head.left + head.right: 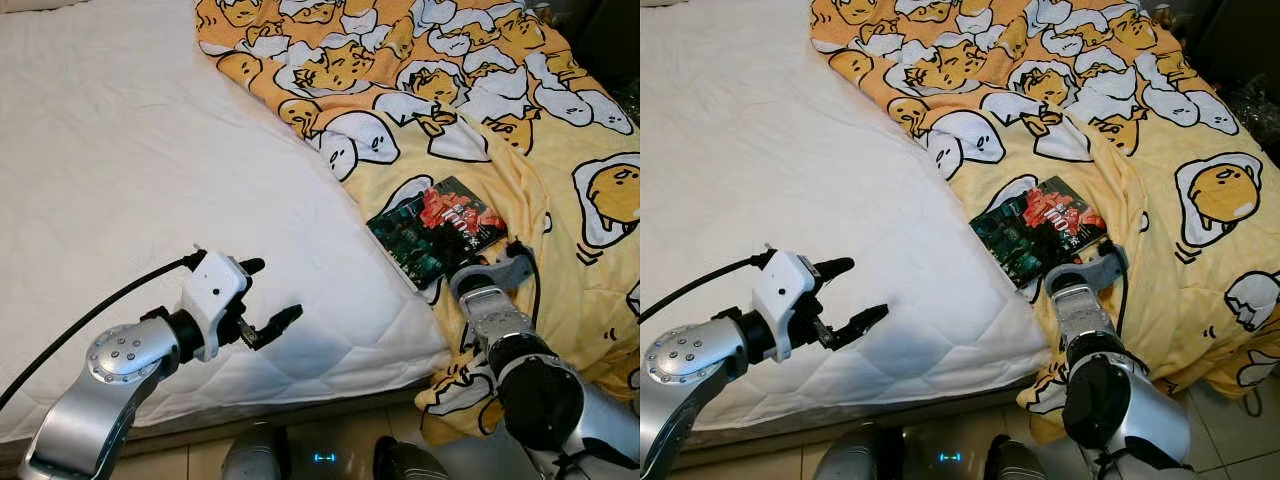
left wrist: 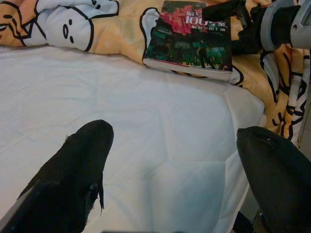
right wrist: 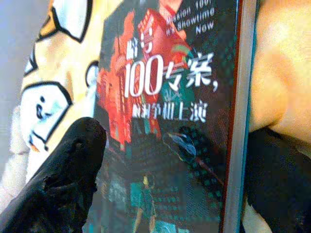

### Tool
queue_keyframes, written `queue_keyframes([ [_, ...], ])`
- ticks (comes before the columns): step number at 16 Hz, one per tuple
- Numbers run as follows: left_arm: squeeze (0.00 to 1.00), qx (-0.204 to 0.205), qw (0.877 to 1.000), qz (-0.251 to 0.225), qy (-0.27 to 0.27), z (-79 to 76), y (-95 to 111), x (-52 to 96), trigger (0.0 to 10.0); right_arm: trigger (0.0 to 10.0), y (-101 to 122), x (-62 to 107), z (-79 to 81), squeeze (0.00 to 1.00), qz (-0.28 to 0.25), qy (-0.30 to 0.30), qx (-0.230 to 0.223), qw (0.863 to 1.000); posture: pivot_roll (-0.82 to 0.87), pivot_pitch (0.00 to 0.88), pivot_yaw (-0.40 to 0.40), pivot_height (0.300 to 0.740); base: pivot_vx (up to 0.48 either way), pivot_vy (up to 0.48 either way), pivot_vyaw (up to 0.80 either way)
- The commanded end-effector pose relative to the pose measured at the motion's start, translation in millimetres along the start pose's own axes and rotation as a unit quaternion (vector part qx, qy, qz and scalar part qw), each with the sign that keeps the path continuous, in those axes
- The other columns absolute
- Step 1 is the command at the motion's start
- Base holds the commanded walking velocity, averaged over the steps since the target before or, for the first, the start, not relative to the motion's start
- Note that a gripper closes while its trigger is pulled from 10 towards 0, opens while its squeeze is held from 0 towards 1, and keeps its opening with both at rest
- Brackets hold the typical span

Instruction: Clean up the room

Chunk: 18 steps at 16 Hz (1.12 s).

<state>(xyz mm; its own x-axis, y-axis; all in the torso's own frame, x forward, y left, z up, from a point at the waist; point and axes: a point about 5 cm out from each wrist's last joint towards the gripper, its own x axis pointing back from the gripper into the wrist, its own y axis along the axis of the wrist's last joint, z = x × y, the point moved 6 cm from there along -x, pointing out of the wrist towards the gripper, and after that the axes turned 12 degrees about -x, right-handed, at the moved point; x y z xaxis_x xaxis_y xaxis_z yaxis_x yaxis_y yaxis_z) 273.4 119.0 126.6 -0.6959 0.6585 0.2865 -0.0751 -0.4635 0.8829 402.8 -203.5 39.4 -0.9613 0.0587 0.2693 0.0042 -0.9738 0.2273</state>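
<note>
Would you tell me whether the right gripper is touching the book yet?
Cannot tell. In the right wrist view the right gripper straddles the book, but contact is unclear.

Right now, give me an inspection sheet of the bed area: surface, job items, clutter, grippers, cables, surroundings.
Surface: white mattress, bare, quilted.
Job's things: book lying flat on the yellow blanket by the mattress edge.
Clutter: blanket rumpled, hanging over the bed's corner.
Grippers: right gripper open, fingers on either side of the book; left gripper open above the mattress, holding nothing.
Cables: black cable along the left arm; another at the right wrist.
Surroundings: tiled floor below.
</note>
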Motion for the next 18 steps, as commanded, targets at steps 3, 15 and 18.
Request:
queue_keyframes([
  [3, 0.56, -0.003, 1.0, -0.001, 0.004, 0.3, 2.3, 2.4, 10.0, 0.0, 10.5, -2.5, 13.9, 0.0, -0.018, 0.03, -0.007, 0.999, 0.27, 0.193, 0.019, 0.74, 0.0, 0.0, 0.0],
  [15, 0.56, -0.005, 1.0, -0.009, 0.006, -0.3, 0.6, -7.9, 10.0, 0.0, -16.7, -1.8, 22.0, 0.0, 0.044, 0.067, 0.068, 0.994, 0.23, 0.163, 0.016, 0.74, 0.0, 0.0, 0.0],
  [18, 0.56, -0.008, 1.0, -0.015, 0.001, 0.4, 2.9, -12.1, 10.0, 0.0, -11.4, -2.9, 26.1, 0.0, 0.036, 0.071, 0.068, 0.994, 0.23, 0.159, 0.024, 0.74, 0.0, 0.0, 0.0],
])
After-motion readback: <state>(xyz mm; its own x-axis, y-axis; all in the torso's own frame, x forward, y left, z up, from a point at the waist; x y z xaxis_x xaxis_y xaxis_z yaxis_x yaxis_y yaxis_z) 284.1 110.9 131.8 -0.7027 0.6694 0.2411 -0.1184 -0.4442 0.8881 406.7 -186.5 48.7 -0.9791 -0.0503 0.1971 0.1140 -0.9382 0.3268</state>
